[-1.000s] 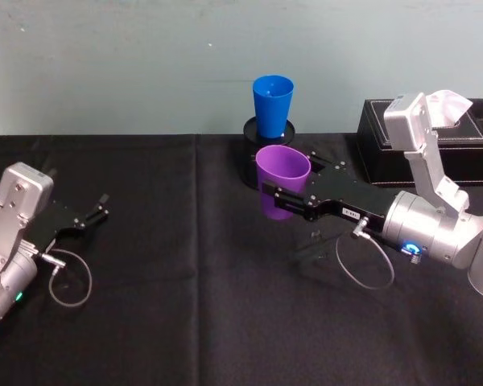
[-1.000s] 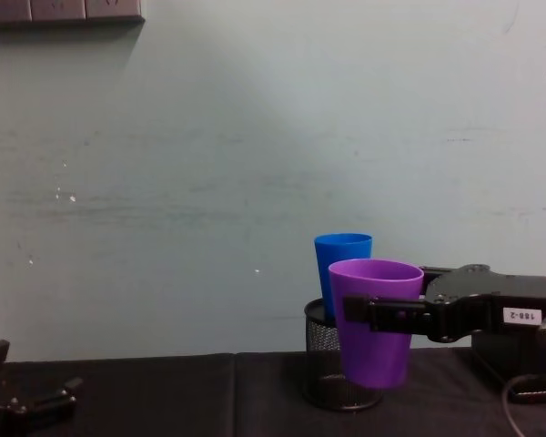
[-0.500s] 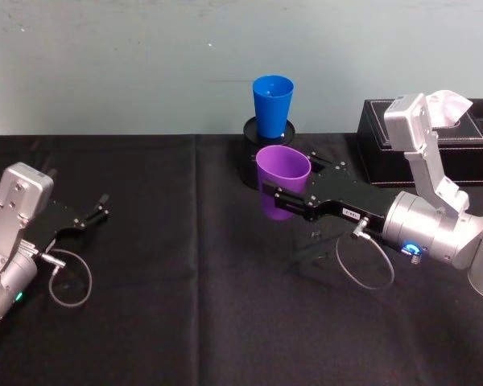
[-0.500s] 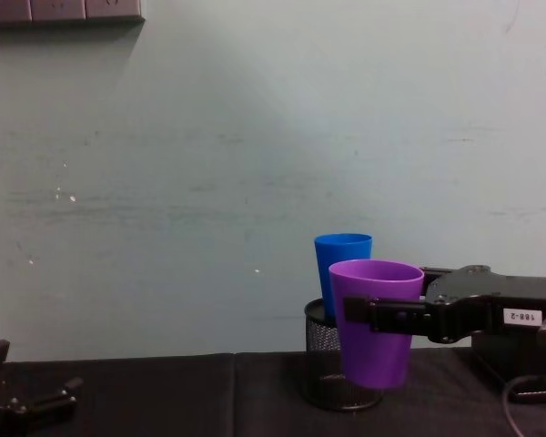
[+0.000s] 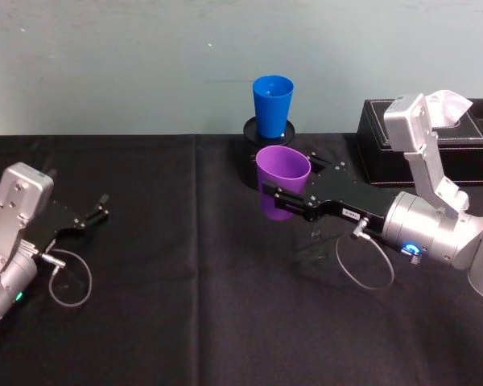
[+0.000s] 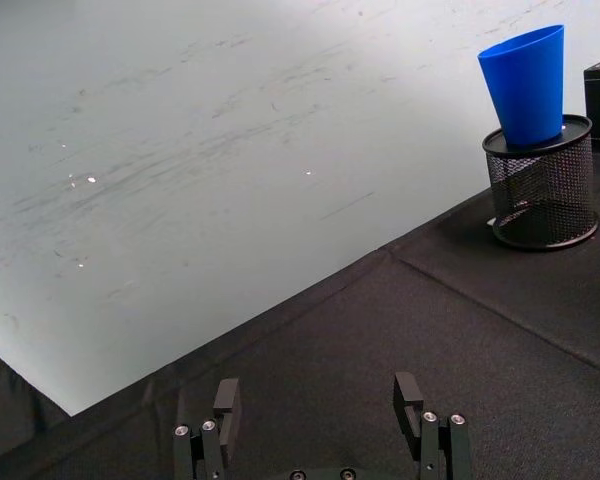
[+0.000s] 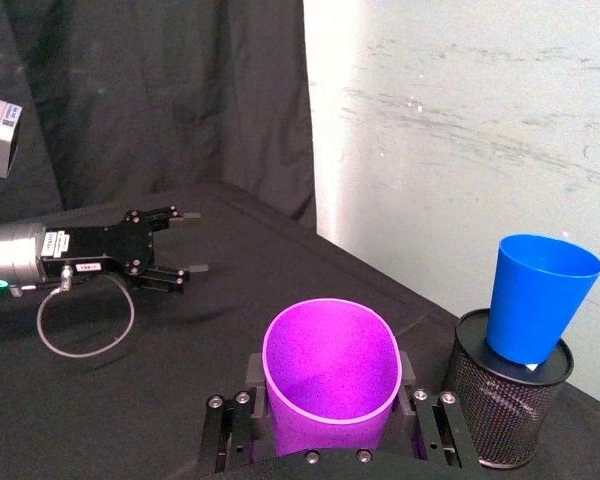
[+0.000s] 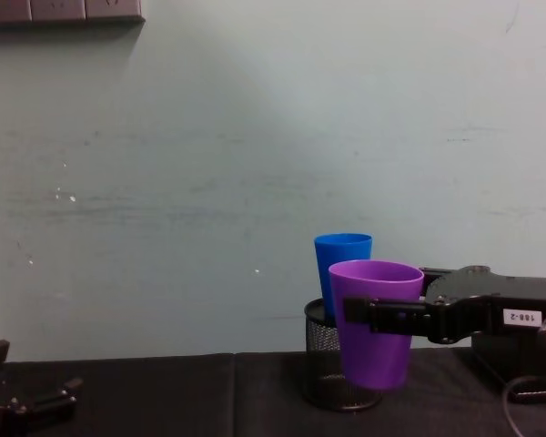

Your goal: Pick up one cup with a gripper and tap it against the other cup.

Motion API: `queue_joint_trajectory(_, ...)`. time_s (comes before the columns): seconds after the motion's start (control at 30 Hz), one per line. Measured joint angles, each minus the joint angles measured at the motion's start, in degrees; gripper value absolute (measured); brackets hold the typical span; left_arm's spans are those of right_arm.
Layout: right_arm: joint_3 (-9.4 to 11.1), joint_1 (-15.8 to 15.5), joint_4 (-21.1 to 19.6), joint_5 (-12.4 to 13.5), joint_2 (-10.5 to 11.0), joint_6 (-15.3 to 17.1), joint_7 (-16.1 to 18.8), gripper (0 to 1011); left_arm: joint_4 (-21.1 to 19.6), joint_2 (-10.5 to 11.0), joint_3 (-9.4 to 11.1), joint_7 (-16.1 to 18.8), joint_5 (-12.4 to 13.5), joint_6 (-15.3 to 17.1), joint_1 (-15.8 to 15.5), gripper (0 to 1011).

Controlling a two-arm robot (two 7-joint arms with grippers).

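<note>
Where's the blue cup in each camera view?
Head view: blue cup top centre, behind purple cup.
Chest view: blue cup right of centre, partly behind it.
Left wrist view: blue cup far beyond the left hand.
Right wrist view: blue cup beyond the purple cup.
Shared landmark: mesh holder under it.

A small white label (image 8: 520, 317) on the black body of the right end effector (image 8: 359, 313), lower right of the chest view, reads "188-2"; in the head view it is too small to read

in the chest view the purple cup (image 8: 378, 362) covers part of the blue cup (image 8: 342, 248) and the mesh holder (image 8: 320, 364); the blue cup's base sits on top of the holder.
</note>
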Motion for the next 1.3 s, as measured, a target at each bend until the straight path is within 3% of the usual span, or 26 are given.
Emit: queue_joint_trajectory(1.3,0.0,0.0,0.0,0.0,0.0,0.0,0.0,718,0.0,0.0,0.0,0.0,0.0,0.0,0.0,1000)
